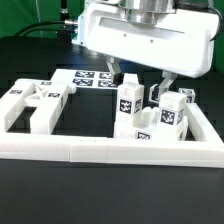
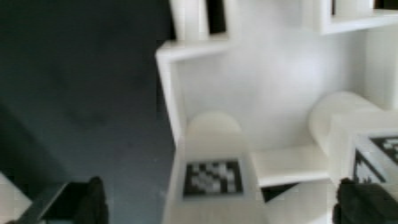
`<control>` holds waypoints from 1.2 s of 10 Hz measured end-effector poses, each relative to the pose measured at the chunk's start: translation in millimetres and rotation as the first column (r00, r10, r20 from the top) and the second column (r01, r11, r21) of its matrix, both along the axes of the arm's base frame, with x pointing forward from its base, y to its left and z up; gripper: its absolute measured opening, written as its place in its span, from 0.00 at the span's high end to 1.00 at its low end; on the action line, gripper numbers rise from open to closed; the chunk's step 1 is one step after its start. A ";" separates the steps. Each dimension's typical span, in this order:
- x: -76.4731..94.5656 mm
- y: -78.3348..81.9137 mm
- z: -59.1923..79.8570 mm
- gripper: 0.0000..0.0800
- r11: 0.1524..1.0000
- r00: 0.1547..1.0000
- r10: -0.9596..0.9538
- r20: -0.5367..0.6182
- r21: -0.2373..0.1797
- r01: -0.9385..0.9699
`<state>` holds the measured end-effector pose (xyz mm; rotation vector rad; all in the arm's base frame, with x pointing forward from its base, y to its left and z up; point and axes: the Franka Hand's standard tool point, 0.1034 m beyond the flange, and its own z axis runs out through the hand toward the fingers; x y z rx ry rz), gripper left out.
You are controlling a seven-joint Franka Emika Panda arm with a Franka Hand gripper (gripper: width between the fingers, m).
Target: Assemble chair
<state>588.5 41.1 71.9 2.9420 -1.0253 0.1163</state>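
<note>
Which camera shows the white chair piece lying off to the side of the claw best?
The exterior view: the white chair piece lies whole at that view's left, tags visible. The wrist view misses it entirely, showing only another tagged part up close.

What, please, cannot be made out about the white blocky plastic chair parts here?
- Exterior view: black-and-white tags on the upright white plastic chair parts are too small to read.
- Exterior view: the gripper housing hides whatever lies behind it.
- Wrist view: the white chair part is blurred and cut off by the frame edges; its shape is unclear.
</note>
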 end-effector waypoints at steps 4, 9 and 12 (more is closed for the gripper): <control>-0.2 -0.1 -0.5 0.19 1.000 1.000 0.002 -0.001 -0.001 -0.002; -19.5 3.4 17.3 0.19 0.999 0.999 0.041 0.015 0.018 -0.041; -19.3 2.9 15.8 0.19 0.999 0.999 0.041 0.013 0.016 -0.041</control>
